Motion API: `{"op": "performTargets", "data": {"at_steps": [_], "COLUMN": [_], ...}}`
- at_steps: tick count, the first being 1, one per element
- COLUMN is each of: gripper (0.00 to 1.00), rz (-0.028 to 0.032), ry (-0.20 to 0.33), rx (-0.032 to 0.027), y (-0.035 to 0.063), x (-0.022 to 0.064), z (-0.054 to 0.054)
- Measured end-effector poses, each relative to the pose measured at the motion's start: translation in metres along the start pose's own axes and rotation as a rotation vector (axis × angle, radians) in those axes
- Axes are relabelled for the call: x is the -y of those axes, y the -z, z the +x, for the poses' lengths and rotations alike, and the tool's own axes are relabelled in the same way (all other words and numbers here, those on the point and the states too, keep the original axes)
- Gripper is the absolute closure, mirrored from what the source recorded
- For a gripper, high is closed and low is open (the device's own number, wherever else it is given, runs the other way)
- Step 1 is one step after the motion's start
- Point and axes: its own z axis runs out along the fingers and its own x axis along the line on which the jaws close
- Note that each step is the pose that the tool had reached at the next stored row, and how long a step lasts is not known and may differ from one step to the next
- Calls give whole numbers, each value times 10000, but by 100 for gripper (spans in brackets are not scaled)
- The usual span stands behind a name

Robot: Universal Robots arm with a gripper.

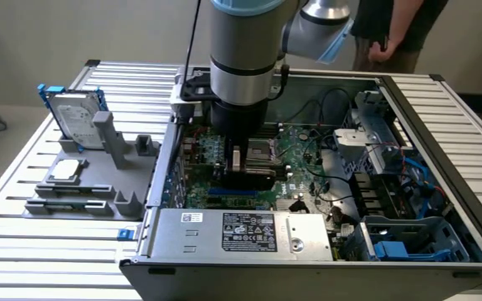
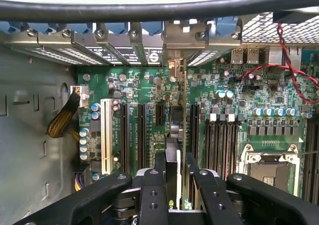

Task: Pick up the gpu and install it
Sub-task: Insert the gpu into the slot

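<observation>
The gpu (image 2: 175, 130) shows edge-on in the wrist view, a thin upright card with a green board edge. Its silver bracket end (image 2: 174, 48) reaches the row of rear slot covers. My gripper (image 2: 175, 171) is shut on the gpu, with black fingers (image 2: 160, 165) pressed to either face. The card stands in line with a long black expansion slot on the green motherboard (image 2: 144, 85); I cannot tell whether it is seated. In the exterior view the gripper (image 1: 241, 162) is deep inside the open computer case (image 1: 442, 188), holding the dark gpu (image 1: 243, 168) over the motherboard (image 1: 304, 147).
A grey fixture (image 1: 82, 188) at the exterior view's left holds a hard drive in a blue frame (image 1: 78, 122), a chip (image 1: 65, 168) and memory sticks (image 1: 65, 204). The power supply (image 1: 241, 233) is at the near edge of the case. Red cables (image 2: 294, 70) and the CPU socket (image 2: 271, 168) are to the right of the card in the wrist view. A person (image 1: 391, 31) stands behind.
</observation>
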Motion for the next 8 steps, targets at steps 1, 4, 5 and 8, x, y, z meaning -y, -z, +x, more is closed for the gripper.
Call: {"op": "performTargets", "data": {"at_steps": [1, 4, 5, 8], "gripper": [74, 74, 74, 74], "rz": [0, -3, -3, -4], "ry": [13, 53, 70, 133], "rx": [5, 19, 26, 39], "y": [-6, -16, -20, -33], "x": [0, -1, -2, -11], "z": [0, 1, 1, 1]}}
